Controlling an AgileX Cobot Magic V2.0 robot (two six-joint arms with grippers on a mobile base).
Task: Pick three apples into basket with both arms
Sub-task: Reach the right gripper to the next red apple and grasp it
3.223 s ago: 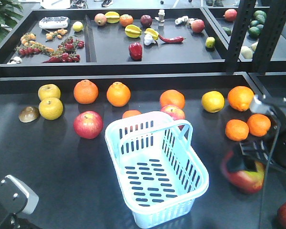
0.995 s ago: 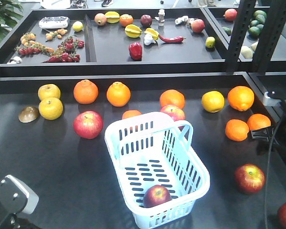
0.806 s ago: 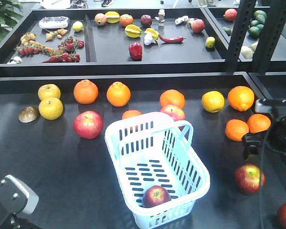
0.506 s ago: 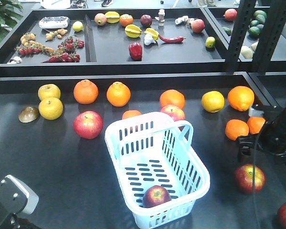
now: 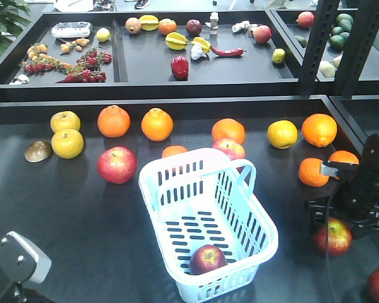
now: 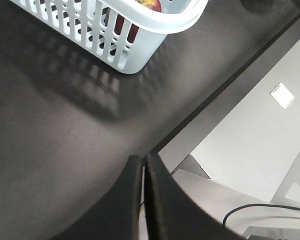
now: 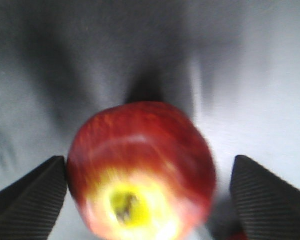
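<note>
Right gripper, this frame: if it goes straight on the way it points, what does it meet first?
The right gripper would most likely meet the red apple first. It lies between the open fingers, with the dark table behind it. The remaining depth is unclear.

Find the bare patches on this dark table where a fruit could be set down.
Widest bare patch: front left of the table, bordered by the red apple, the basket and the near edge. A narrower strip lies between basket and right pincer. Crowded: the back row of oranges and yellow fruits.
</note>
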